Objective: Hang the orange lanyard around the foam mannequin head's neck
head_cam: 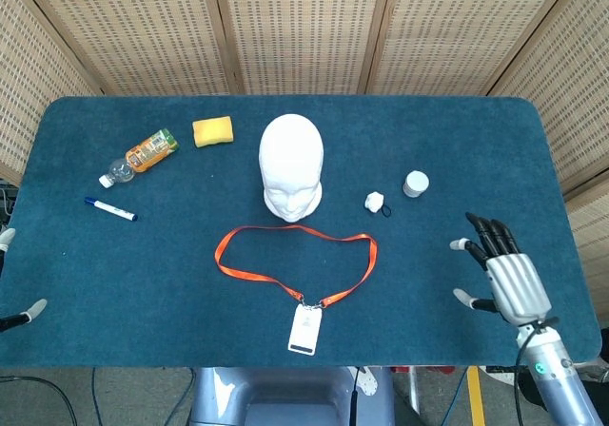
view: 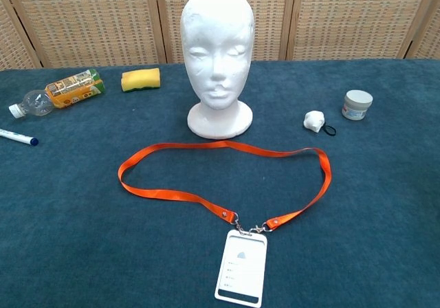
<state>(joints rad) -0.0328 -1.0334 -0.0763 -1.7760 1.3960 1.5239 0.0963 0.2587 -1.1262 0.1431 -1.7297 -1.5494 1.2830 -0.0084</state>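
orange lanyard (head_cam: 295, 260): lies flat on the desk (head_cam: 457, 160) as an open loop, just in front of the foam mannequin head (head_cam: 291, 166); far edge of the strap passes close by the head's base, not around it. loop spread wide, so likely easy to lift by its two sides and lower over the crown. not yet touched.
badge holder (head_cam: 305, 329): white card clipped to the near end of the strap, nearest the robot.
foam mannequin head: upright on its base, face toward the robot, neck bare.
right robot hand (head_cam: 501, 274): above the desk's right side, well apart from the strap, fingers spread, holding nothing; apparently on approach.
left robot hand (head_cam: 19, 319): only a tip or two shows at the left edge; state cannot be told.
other items: bottle (head_cam: 140, 157), yellow sponge (head_cam: 213, 131), marker (head_cam: 109, 208), small jar (head_cam: 415, 183), white lump (head_cam: 375, 200).
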